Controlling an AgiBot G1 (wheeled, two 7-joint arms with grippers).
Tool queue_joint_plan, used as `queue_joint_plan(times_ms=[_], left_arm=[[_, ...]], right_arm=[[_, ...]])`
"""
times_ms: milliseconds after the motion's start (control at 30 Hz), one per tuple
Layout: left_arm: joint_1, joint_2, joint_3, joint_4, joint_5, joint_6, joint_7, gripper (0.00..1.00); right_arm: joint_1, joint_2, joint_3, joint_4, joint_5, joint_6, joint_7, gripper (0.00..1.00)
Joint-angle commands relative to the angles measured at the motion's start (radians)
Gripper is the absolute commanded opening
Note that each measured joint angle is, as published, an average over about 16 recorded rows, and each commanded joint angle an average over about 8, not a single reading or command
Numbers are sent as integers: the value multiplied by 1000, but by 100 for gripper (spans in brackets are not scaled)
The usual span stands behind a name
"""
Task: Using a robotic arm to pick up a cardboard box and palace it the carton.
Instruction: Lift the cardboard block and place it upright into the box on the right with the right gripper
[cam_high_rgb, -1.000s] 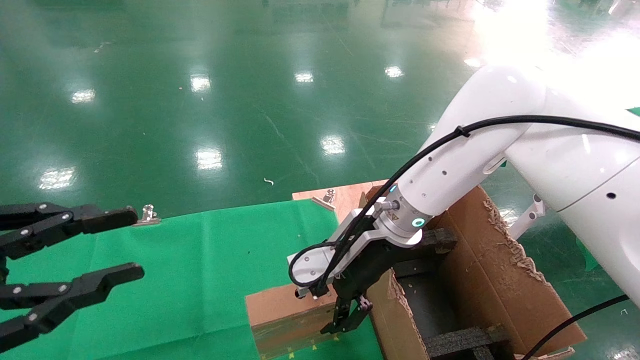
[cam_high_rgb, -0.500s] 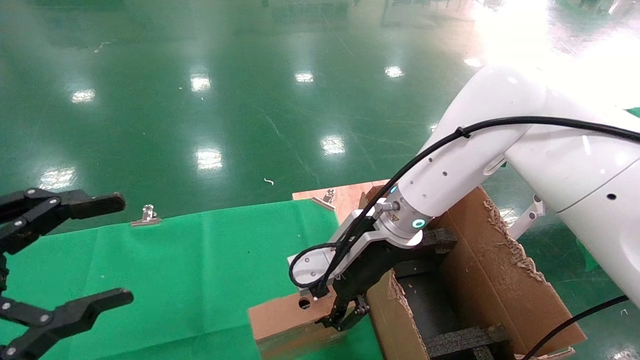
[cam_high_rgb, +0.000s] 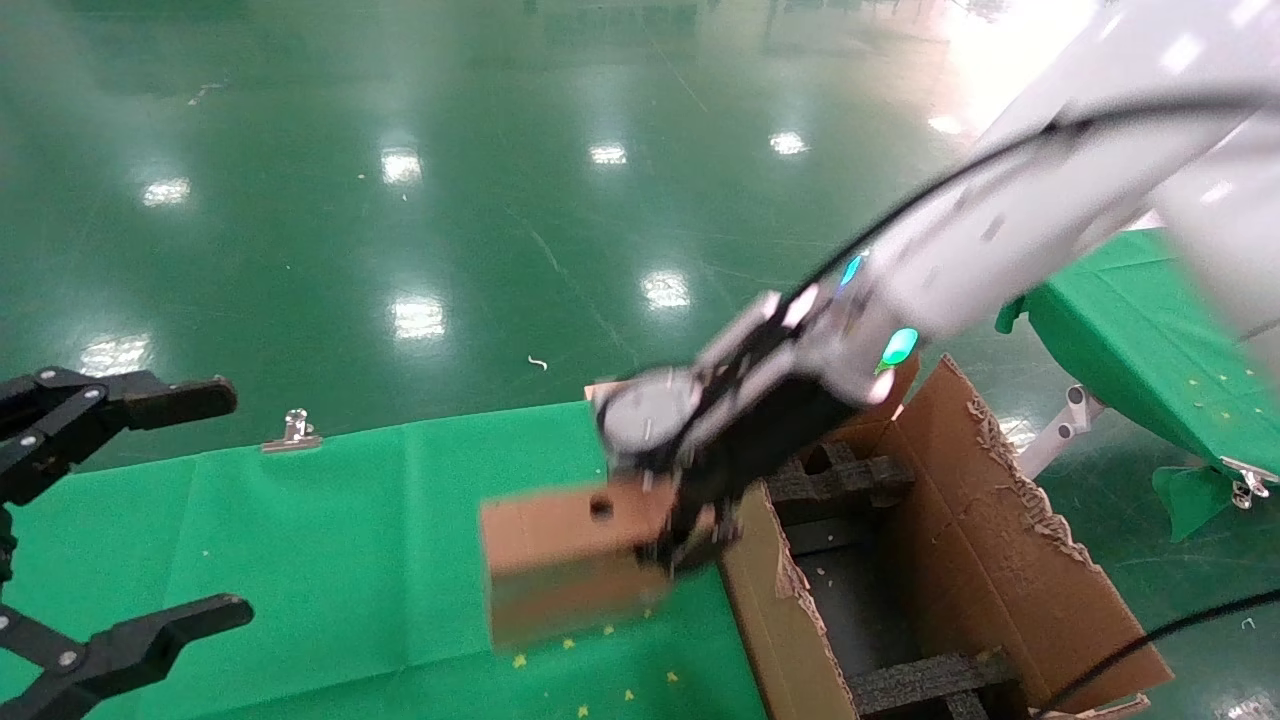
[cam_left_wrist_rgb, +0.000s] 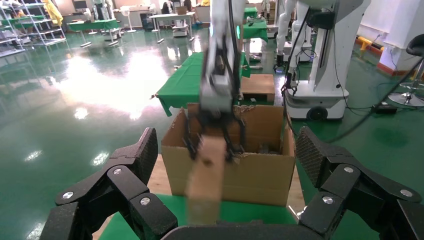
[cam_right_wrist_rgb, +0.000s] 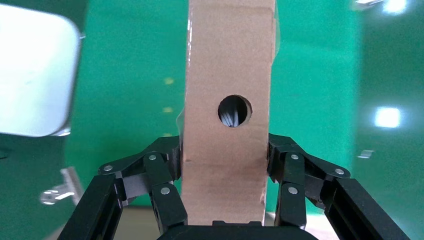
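Note:
The slim cardboard box (cam_high_rgb: 560, 560) hangs tilted above the green cloth, its narrow edge with the round hole facing up. My right gripper (cam_high_rgb: 690, 530) is shut on its end nearest the carton (cam_high_rgb: 1000, 560). In the right wrist view the box (cam_right_wrist_rgb: 227, 75) sits between both black fingers (cam_right_wrist_rgb: 165, 160), with the gripper (cam_right_wrist_rgb: 225, 155) clamped on its two wide faces. From the left wrist view the box (cam_left_wrist_rgb: 205, 180) hangs in front of the carton (cam_left_wrist_rgb: 260, 175). My left gripper (cam_high_rgb: 220, 500) stays open at the left, holding nothing.
A green cloth (cam_high_rgb: 350, 520) covers the table, held by a metal clip (cam_high_rgb: 293, 432) at its far edge. Black foam inserts (cam_high_rgb: 850, 480) lie inside the carton. Another green-covered table (cam_high_rgb: 1130, 330) stands at the right. A black cable (cam_high_rgb: 1150, 640) runs beside the carton.
My right arm has risen fast and lifted the box off the cloth, its held end now at the carton's rim. The left gripper moved slightly left and spread wider.

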Motion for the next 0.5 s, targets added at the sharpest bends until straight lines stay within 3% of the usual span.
queue_joint_plan(times_ms=[33, 300, 500], left_arm=[[0, 0, 0, 0, 0, 0, 0, 100], [0, 0, 0, 0, 0, 0, 0, 100], [0, 0, 0, 0, 0, 0, 0, 100]], right_arm=[[46, 13, 4, -12, 24, -6, -6, 0], [266, 33, -116, -57, 101, -13, -48, 0], [359, 63, -224, -102, 169, -11, -82, 0]])
